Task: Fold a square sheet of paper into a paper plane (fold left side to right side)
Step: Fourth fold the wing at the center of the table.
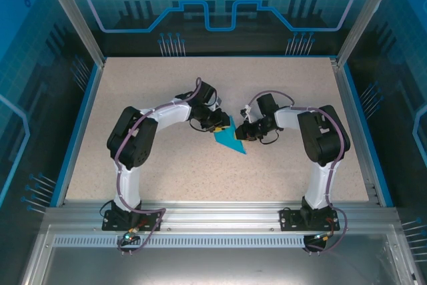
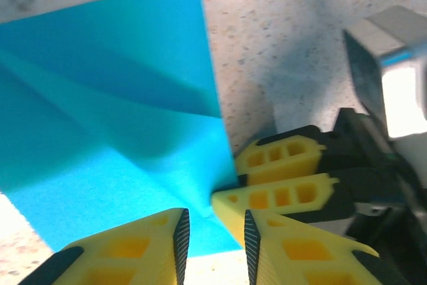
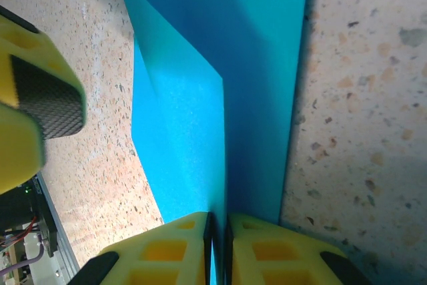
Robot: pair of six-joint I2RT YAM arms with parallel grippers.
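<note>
The square sheet of paper point(image 1: 230, 139) is teal-blue, folded into a pointed, roughly triangular shape, and lies at the middle of the table; no finished paper plane is in view. In the left wrist view the paper point(image 2: 113, 118) shows raised creases. My left gripper point(image 2: 213, 238) is open, its yellow fingers straddling the paper's near corner with a gap between them. My right gripper point(image 3: 217, 238) is shut on an upright fold of the paper point(image 3: 200, 85). The two grippers meet tip to tip over the sheet, left gripper point(image 1: 217, 127) facing right gripper point(image 1: 244, 131).
The speckled beige tabletop point(image 1: 167, 171) has a blue border strip point(image 1: 77, 131) along its sides and transparent walls around it. The right gripper's fingers point(image 2: 283, 178) sit just beyond my left fingertips. A left finger point(image 3: 40, 98) shows at the right wrist view's left edge.
</note>
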